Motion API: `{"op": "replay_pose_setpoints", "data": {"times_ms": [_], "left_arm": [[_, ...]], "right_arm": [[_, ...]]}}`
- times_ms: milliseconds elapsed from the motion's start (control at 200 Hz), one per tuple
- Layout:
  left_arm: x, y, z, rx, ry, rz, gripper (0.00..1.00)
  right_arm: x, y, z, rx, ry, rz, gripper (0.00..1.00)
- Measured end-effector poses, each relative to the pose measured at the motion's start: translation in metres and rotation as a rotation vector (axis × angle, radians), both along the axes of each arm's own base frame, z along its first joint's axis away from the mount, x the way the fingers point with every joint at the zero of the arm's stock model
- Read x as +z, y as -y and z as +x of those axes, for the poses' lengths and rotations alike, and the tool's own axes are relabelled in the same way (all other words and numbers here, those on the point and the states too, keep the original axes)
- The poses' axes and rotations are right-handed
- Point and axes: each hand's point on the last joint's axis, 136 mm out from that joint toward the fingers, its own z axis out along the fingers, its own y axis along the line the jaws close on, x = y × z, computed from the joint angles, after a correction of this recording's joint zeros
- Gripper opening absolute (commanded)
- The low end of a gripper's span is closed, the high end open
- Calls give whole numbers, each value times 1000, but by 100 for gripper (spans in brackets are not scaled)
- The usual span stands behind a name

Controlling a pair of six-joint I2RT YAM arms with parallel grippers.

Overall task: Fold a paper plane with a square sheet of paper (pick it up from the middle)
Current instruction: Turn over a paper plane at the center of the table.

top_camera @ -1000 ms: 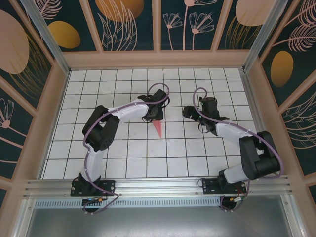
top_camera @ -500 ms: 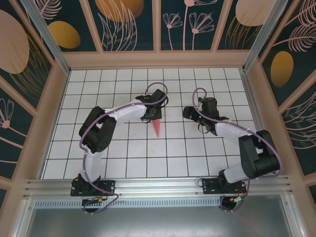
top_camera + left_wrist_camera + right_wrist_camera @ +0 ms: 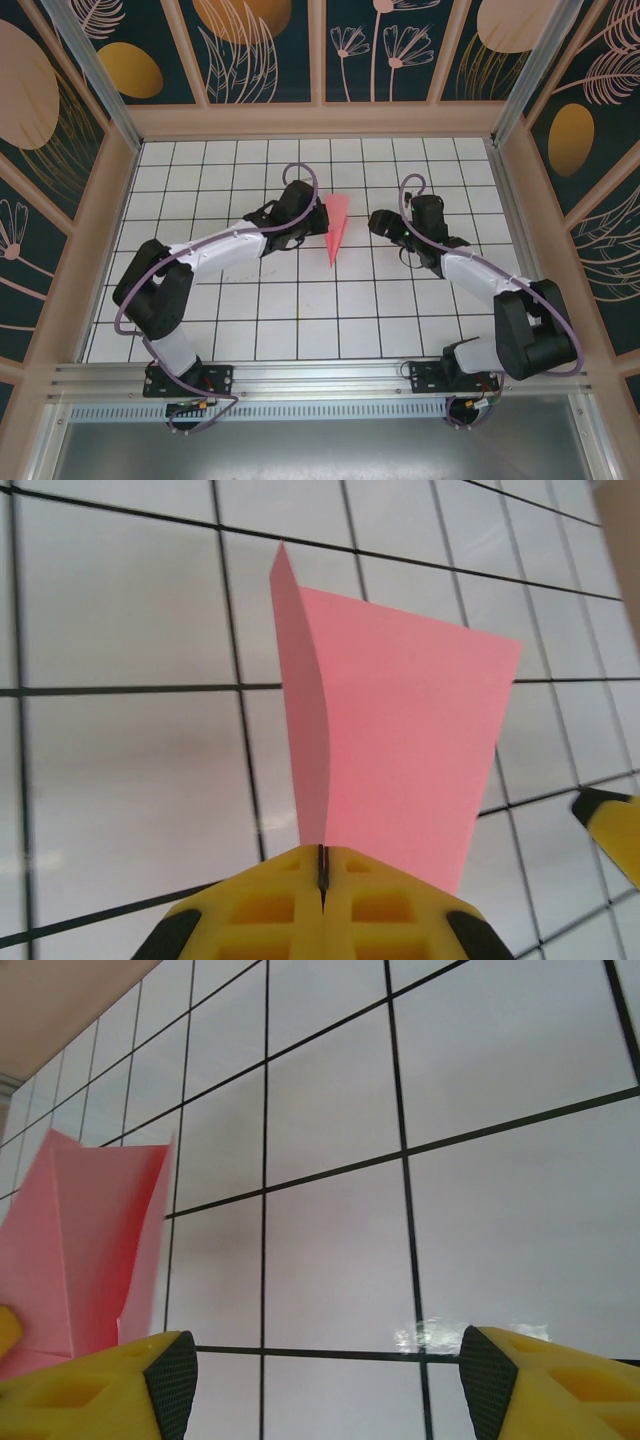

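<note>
Pink paper plane: plain, unmarked, folded into a slim dart. From above, wide end toward the far side, sharp tip toward the near side. Left wrist view: one narrow flap seen edge-on at the left, one broad flat panel to its right, long crease between the two. Right wrist view: layered pink folds with a straight crease line, low at the left edge.

Position: around the middle of the white gridded table, slightly toward the far side, between the two claws. Touching the table or lifted off it: cannot tell.

Left claw: clamped tight on the plane's left side. Up close, yellow fingers pressed together with only a thin seam, pink paper coming straight out of that seam.

Right claw: just right of the plane, apart from it, no contact. Own view: yellow, black-tipped fingers spread wide, bare tiles between, nothing held. One tip of it also at the right edge of the left wrist view.

Counts: one paper plane, two arms, two claws, one table.
</note>
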Motion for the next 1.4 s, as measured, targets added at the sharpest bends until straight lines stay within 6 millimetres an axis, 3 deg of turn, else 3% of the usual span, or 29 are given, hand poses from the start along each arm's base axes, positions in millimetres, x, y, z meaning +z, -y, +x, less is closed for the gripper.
{"op": "replay_pose_setpoints", "data": {"times_ms": [180,385,711,896,1056,1401], "left_arm": [[-24,5,-9,-32,-52,-182,0],[-53,-9,-15,7,-126,-299,0],[-75,-29,-24,73,-177,-317,0],[-76,-30,-24,77,-179,-317,0],[-80,-31,-24,80,-186,-311,0],[-99,-37,-27,100,-223,-271,0]], "right_arm": [[6,-28,-11,40,-5,46,73],[10,-56,-21,73,-8,94,69],[-29,-105,-30,127,-123,42,38],[-33,-130,-27,159,-133,15,33],[-39,-139,-22,163,-149,-6,32],[-55,-136,-21,147,-190,-56,39]]}}
